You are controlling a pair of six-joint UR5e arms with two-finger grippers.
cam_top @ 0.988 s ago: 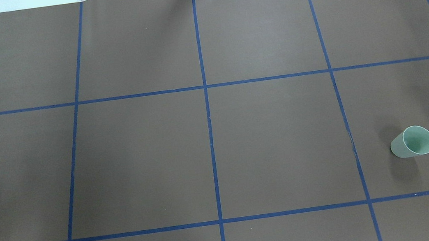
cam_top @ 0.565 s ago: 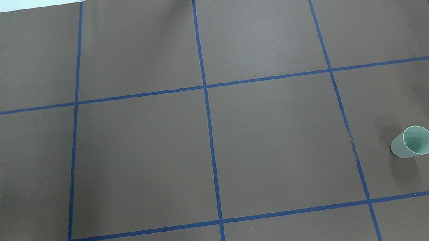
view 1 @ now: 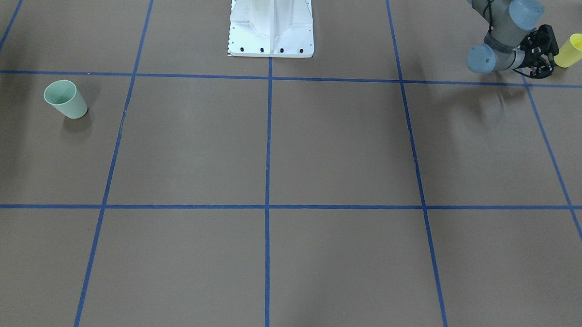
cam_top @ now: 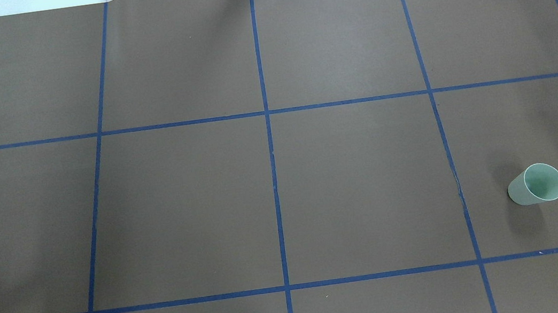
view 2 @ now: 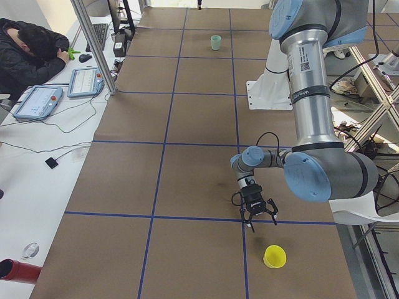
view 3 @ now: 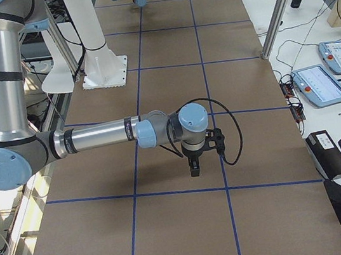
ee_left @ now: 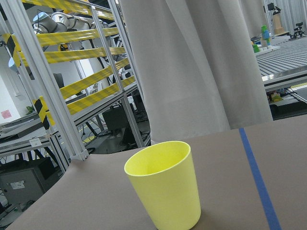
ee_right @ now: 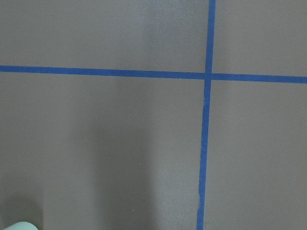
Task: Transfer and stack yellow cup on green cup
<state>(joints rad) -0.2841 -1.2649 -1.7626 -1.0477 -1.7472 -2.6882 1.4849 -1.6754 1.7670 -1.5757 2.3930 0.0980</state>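
The yellow cup stands upright near the table's edge on my left side; it also shows in the exterior left view and close up in the left wrist view. My left gripper is open and empty, low over the table, a short way from the cup and pointing at it. The green cup stands upright far off on the right side. My right gripper shows only in the exterior right view, above the table; I cannot tell if it is open or shut.
The white robot base sits at the table's middle near edge. Blue tape lines divide the brown table. An operator rests at a side desk with tablets.
A grey-blue part of the left arm has come into the overhead view at its lower left edge. The green cup has not moved.
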